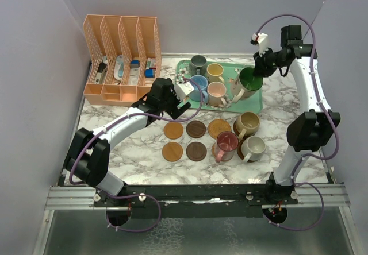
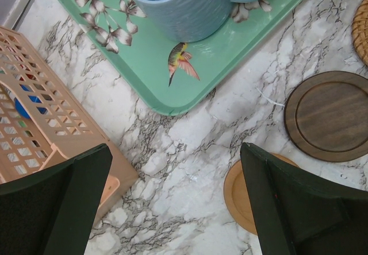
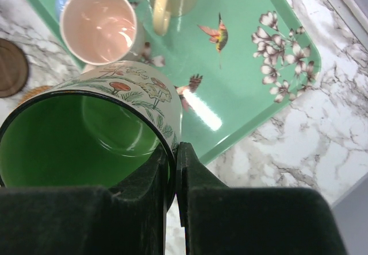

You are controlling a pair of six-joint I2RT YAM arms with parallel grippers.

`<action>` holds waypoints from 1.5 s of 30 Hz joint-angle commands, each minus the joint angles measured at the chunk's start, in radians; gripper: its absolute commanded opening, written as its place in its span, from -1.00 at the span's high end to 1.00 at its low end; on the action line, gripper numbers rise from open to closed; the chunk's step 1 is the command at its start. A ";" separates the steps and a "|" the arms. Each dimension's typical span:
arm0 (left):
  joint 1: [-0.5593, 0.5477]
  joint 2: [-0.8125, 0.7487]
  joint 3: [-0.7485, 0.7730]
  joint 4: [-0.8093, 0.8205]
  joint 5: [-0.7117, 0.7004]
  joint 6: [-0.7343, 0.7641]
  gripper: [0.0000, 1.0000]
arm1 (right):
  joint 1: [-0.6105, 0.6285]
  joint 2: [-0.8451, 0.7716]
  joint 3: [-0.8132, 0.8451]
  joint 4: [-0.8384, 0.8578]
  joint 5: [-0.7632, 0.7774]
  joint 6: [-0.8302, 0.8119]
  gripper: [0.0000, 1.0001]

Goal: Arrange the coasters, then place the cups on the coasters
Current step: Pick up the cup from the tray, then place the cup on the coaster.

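Your right gripper (image 3: 173,154) pinches the green mug (image 3: 75,134) by its rim, mouth toward the wrist; your left gripper (image 2: 175,151) stands spread

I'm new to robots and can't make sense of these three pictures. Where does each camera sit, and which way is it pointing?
Top: fixed above and behind the arms, looking down on the table; both arms show whole.
Left wrist: on the left arm, looking down at the blue cup on the tray; its open left pincer fills the bottom corners.
Right wrist: on the right arm, looking down into the green cup; the right pincer is shut on its rim.
Shared: both wrist views show the tray.
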 commanded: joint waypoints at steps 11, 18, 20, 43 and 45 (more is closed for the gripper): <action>0.007 0.013 0.029 0.039 -0.157 -0.068 -0.98 | 0.130 -0.262 -0.260 0.087 -0.079 0.206 0.98; 0.030 0.009 0.025 0.057 -0.187 -0.092 -0.98 | 0.206 -0.295 -0.363 0.127 -0.029 0.260 0.98; 0.033 0.008 0.022 0.058 -0.183 -0.092 -0.98 | 0.229 -0.298 -0.386 0.142 -0.007 0.276 0.98; 0.038 0.010 0.015 0.055 -0.144 -0.089 -0.98 | 0.346 -0.313 -0.609 0.272 0.187 0.328 0.98; 0.038 0.009 0.014 0.055 -0.142 -0.088 -0.98 | 0.348 -0.311 -0.610 0.274 0.196 0.327 0.98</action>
